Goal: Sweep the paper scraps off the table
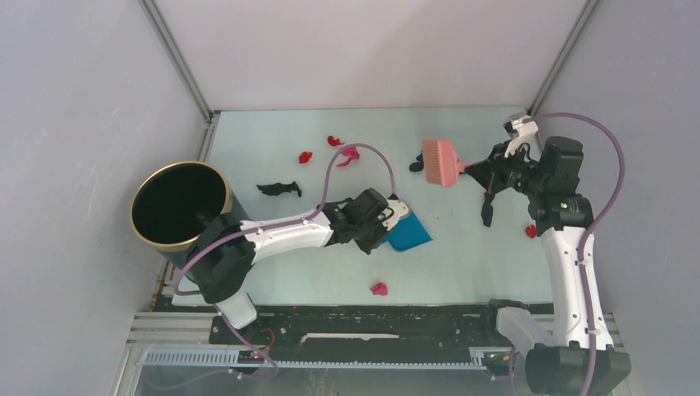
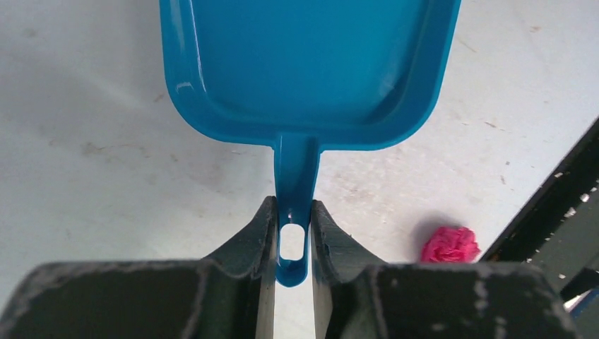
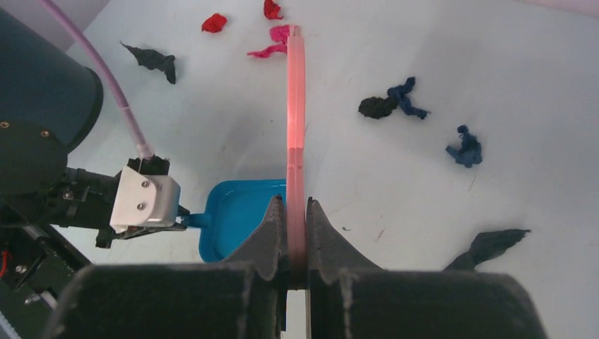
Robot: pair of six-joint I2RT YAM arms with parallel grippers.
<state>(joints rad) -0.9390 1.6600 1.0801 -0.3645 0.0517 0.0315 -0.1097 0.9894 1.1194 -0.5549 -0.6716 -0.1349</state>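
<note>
My left gripper [image 1: 386, 221] [image 2: 292, 233] is shut on the handle of the blue dustpan [image 1: 409, 234] [image 2: 304, 63], which is held tilted just above mid-table. My right gripper [image 1: 485, 169] [image 3: 296, 212] is shut on the pink hand brush [image 1: 441, 162] [image 3: 296, 106], held above the back right of the table [image 1: 462, 264]. Paper scraps lie scattered: red [image 1: 305, 157] [image 1: 334, 141], magenta [image 1: 349, 154], black [image 1: 279, 189], a dark one by the brush head [image 1: 416, 165], a black strip [image 1: 487, 210], red [image 1: 531, 231], and magenta near the front [image 1: 379, 289] [image 2: 450, 244].
A black round bin with a gold rim [image 1: 180, 205] stands at the table's left edge beside the left arm. Grey-white walls bound the left, back and right. A black rail [image 1: 371, 326] runs along the front edge.
</note>
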